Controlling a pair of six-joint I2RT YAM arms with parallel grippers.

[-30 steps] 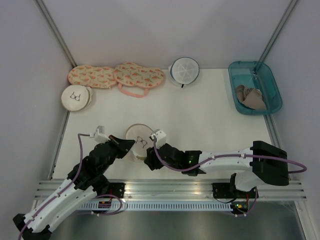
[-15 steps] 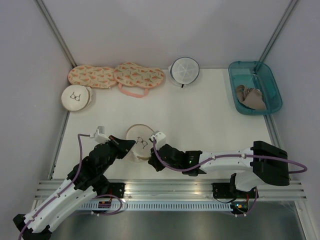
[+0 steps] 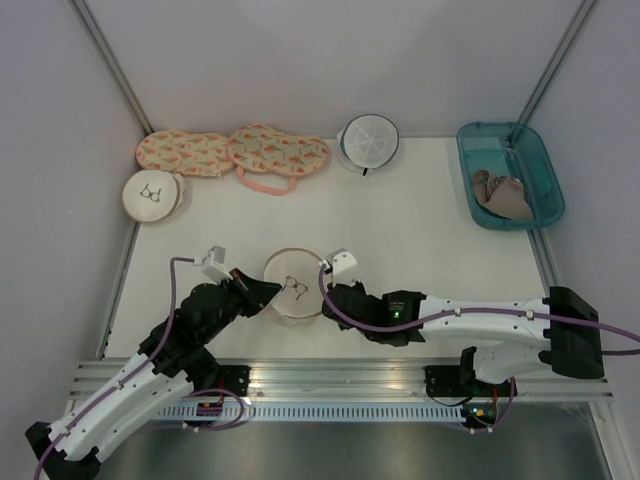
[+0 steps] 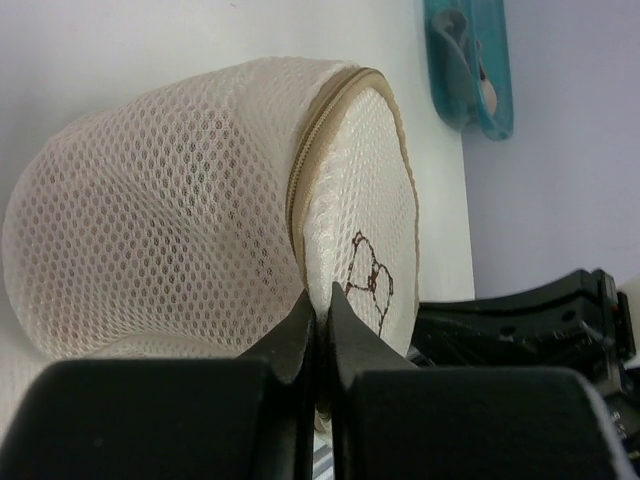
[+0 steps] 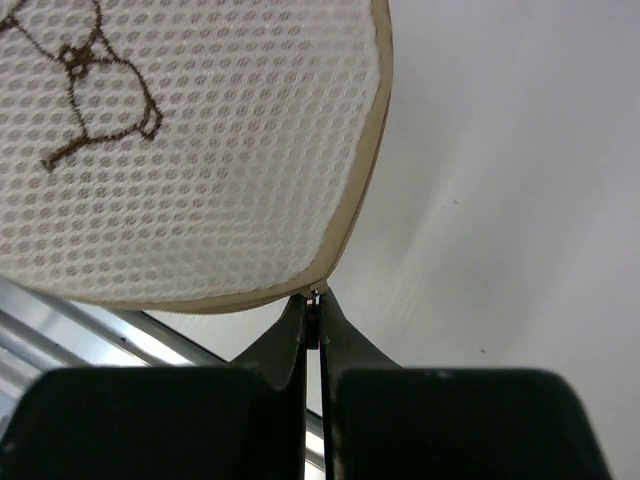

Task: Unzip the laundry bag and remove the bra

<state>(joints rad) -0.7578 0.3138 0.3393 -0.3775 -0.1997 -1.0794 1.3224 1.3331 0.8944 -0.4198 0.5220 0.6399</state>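
The cream mesh laundry bag [image 3: 293,300] with a bra outline drawing stands near the table's front edge between both grippers. My left gripper [image 3: 268,292] is shut on the fabric at the bag's zipper rim; the left wrist view shows the bag [image 4: 190,200] on its side with my jaws [image 4: 320,312] pinched on the rim. My right gripper [image 3: 327,291] is shut on the small zipper pull [image 5: 316,295] at the bag's edge [image 5: 200,150]. The zipper looks closed. The pink bra is hidden from view.
A second cream round bag [image 3: 153,195] lies at the back left beside two peach patterned pouches [image 3: 190,152]. A white mesh round bag [image 3: 368,140] stands at the back. A teal bin [image 3: 525,140] at the right holds a tan-grey bra [image 3: 500,195]. The metal rail [image 3: 340,375] runs along the near edge.
Both grippers and the bag have shifted right, the right gripper the most and also slightly away from the rail. The bag now sits more squarely between them, and the right arm is drawn back a little.
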